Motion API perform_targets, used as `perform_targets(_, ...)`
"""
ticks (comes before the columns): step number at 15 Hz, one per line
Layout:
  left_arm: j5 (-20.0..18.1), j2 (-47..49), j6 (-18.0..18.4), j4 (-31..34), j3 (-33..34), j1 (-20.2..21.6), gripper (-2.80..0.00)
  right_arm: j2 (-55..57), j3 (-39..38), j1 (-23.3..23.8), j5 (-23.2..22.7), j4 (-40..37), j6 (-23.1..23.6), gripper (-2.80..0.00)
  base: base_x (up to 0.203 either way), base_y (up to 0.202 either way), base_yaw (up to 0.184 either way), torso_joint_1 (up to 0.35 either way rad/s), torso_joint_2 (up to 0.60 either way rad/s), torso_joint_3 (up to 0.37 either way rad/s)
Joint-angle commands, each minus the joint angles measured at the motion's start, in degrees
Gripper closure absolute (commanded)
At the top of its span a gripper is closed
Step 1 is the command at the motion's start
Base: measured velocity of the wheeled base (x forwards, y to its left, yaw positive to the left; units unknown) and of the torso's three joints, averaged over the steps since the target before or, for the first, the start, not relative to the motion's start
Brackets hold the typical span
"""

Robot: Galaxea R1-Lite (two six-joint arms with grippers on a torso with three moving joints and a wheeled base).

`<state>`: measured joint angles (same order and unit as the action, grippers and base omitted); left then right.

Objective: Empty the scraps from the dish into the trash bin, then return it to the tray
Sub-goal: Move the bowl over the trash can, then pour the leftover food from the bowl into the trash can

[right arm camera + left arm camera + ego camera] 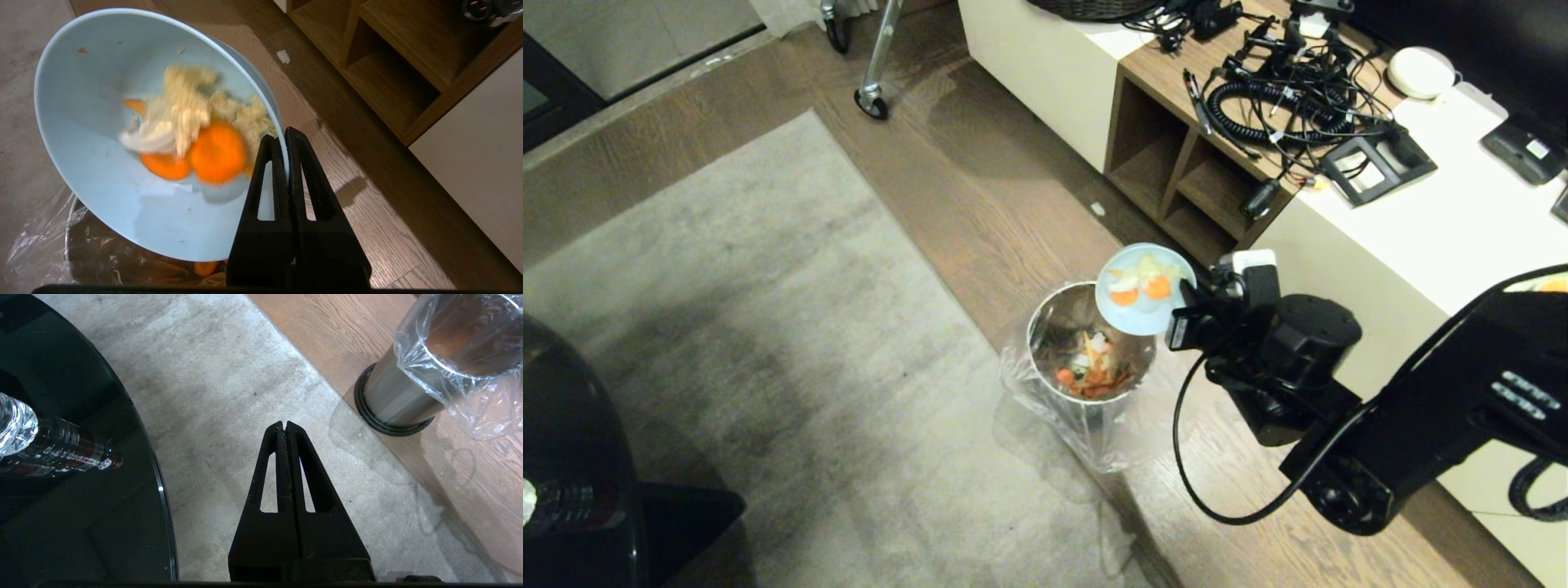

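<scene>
Two orange slices and pale bits, the scraps (192, 134), cling inside the dish (1143, 290), tilted steeply at centre frame over the upper-right rim of the trash bin (1086, 347). The right gripper (286, 139) has its jaws clamped on the dish's rim. More scraps lie in the bin's bottom. The left gripper (284, 425) hangs over the grey rug (229, 379), jaws pressed together, holding nothing.

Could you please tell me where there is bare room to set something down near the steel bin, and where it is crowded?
Free: the grey rug between the small shiny steel round bin and the dark glass table, and the wooden floor between rug and cabinet. Crowded: the wooden cabinet top, covered in tangled black cables. The right pincer holds the pale blue bowl over the bin.
</scene>
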<state>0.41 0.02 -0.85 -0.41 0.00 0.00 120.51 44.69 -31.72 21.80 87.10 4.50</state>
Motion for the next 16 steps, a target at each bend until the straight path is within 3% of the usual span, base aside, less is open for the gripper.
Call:
perform_targets(1,0.0,0.0,0.0,0.0,0.0,0.0,0.00,2.3,1.7,-0.2,0.1,2.9,0.5,0.00,0.000,0.000,0.000,0.000,0.00,0.000)
perform_targets(4,0.0,0.0,0.0,0.0,0.0,0.0,0.00,3.3,3.9,-0.1,-1.6,2.9,6.5,0.00,0.000,0.000,0.000,0.000,0.00,0.000)
perform_targets(11,0.0,0.0,0.0,0.0,0.0,0.0,0.00,3.9,4.7,0.1,-16.9,2.9,20.2,0.00,0.000,0.000,0.000,0.000,0.00,0.000)
perform_targets(14,0.1,0.0,0.0,0.0,0.0,0.0,0.00,3.9,4.8,2.0,-24.6,2.9,28.0,0.00,0.000,0.000,0.000,0.000,0.00,0.000)
perform_targets(16,0.0,0.0,0.0,0.0,0.0,0.0,0.00,4.4,5.1,4.3,-27.3,2.8,33.0,0.00,0.000,0.000,0.000,0.000,0.00,0.000)
